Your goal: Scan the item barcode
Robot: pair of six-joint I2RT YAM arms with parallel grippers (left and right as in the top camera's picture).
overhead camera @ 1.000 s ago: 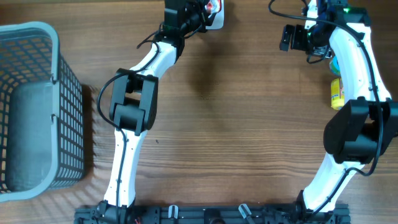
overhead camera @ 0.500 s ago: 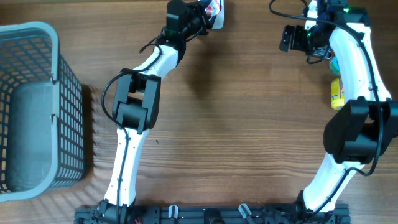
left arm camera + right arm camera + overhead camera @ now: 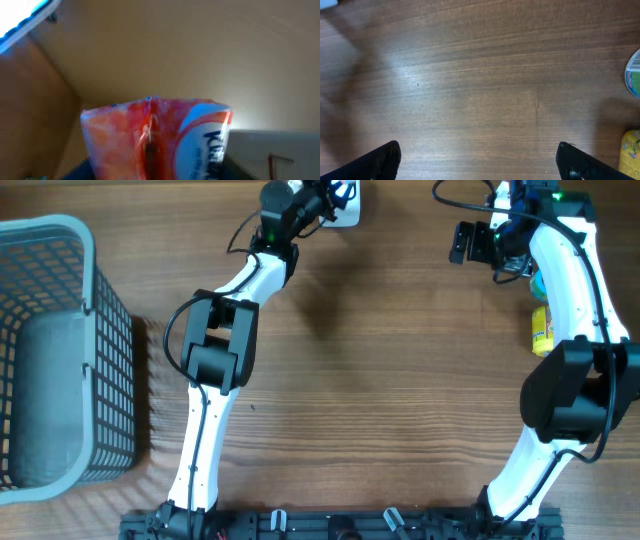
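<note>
The item is a red and white packet (image 3: 155, 140) with blue lettering. It stands upright and shows in the lower middle of the left wrist view, between the dark fingers of my left gripper (image 3: 152, 170). Only the finger edges show at the bottom corners, so I cannot tell whether they press on it. No barcode shows on the face I see. Overhead, my left gripper (image 3: 335, 192) is at the table's far edge, over a white boxy object (image 3: 347, 215); the packet is hidden there. At the far right, my right gripper (image 3: 470, 240) hangs open over bare wood, its fingers (image 3: 380, 160) wide apart and empty.
A grey mesh basket (image 3: 90, 240) stands at the left edge. A yellow bottle (image 3: 541, 328) and a round green-blue container (image 3: 537, 280) lie beside the right arm. The white box's edge (image 3: 270, 150) sits just right of the packet.
The left wrist has turned and shifted slightly left at the far edge. The red packet, visible overhead earlier, is now hidden by the gripper. The right arm has not moved.
</note>
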